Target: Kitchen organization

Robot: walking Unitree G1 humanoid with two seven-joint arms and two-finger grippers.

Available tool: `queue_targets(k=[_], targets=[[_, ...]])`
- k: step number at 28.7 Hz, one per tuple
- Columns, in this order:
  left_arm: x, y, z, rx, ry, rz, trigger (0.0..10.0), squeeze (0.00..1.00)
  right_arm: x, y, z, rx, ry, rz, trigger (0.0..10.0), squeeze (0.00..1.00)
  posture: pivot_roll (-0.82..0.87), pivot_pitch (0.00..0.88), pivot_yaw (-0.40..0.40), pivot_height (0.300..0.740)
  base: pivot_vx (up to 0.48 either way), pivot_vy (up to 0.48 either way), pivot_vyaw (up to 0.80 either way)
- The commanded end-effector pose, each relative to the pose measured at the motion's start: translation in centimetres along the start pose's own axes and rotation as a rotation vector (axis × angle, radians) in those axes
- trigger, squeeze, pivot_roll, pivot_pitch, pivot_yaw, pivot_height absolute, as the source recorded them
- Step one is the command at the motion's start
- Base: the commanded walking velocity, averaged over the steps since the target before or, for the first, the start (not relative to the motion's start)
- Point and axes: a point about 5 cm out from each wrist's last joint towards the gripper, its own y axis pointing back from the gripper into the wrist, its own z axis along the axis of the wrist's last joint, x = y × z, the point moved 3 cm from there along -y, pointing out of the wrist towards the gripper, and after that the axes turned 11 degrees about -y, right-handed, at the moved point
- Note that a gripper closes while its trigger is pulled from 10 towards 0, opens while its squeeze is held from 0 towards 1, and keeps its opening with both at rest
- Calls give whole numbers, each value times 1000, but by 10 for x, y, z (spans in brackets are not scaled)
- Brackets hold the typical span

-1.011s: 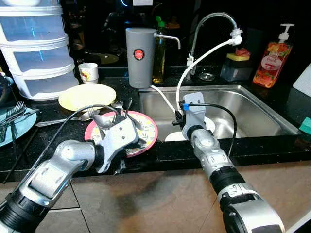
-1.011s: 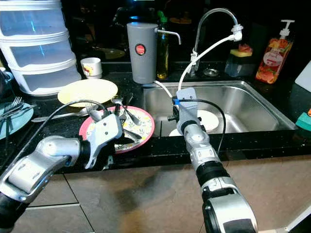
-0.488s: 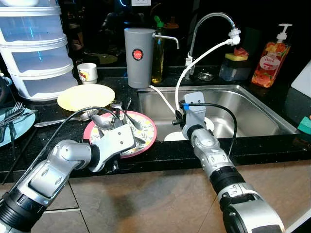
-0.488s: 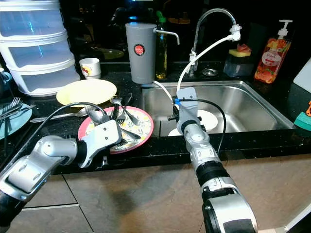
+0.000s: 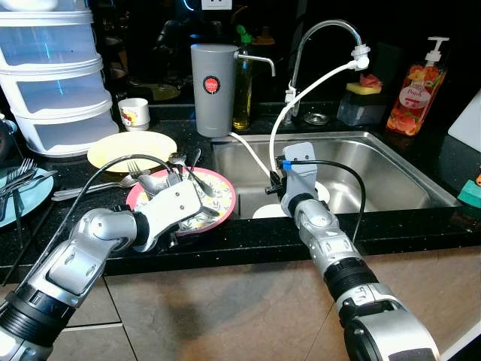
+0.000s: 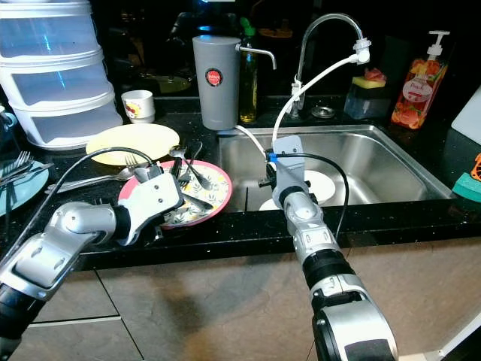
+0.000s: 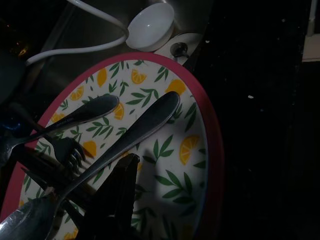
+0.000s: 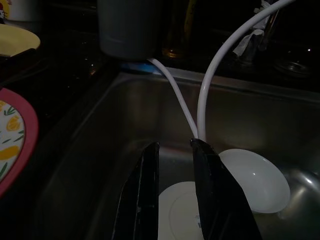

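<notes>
A pink-rimmed plate (image 5: 216,194) with a lemon pattern lies on the black counter left of the sink, carrying several spoons and forks (image 7: 135,125). My left gripper (image 7: 131,160) hovers low over the plate's near side, fingers together beside a spoon handle, holding nothing that I can see. My right gripper (image 8: 173,146) hangs over the sink's (image 5: 391,162) near left corner, slightly open and empty. Below it in the basin lie a white plate (image 8: 175,212) and a white bowl (image 8: 255,180).
A yellow plate (image 5: 124,150) and a loose spoon lie behind the pink plate. A blue plate with forks (image 5: 26,192) is at far left. Stacked plastic containers (image 5: 52,83), a cup (image 5: 134,113), a grey dispenser (image 5: 210,89), tap (image 5: 319,34) and soap bottle (image 5: 409,98) line the back.
My left gripper has moved forward a little, still over the pink plate. The right arm has stayed put. The camera shifted slightly.
</notes>
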Motion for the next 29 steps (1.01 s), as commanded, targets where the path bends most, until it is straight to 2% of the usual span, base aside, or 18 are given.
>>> queue_targets(k=[1,13,20,22,25,26,29], targets=[[0,1,-12,59,-35,16,10000,0,3,-1,2,-1,4,9,10000,0,34,0,-32,740,0,0,0],[4,-3,-13,61,-53,77,10000,0,4,0,0,4,4,14,10000,0,35,0,-34,740,0,0,0],[21,-1,-11,49,-52,186,10000,0,5,1,-3,9,1,21,10000,0,37,0,-35,740,0,0,0],[21,-1,-1,-18,-20,191,10000,0,6,1,-3,10,1,23,10000,0,37,0,-35,740,0,0,0],[10,0,33,-239,87,116,10000,0,7,1,-3,12,2,28,10000,0,37,0,-35,740,0,0,0],[-1,1,49,-330,143,43,10000,0,7,1,-3,13,3,30,10000,0,37,0,-35,740,0,0,0],[-16,4,64,-429,249,-43,10000,0,8,1,-4,19,5,34,10000,0,38,0,-34,740,0,0,0]])
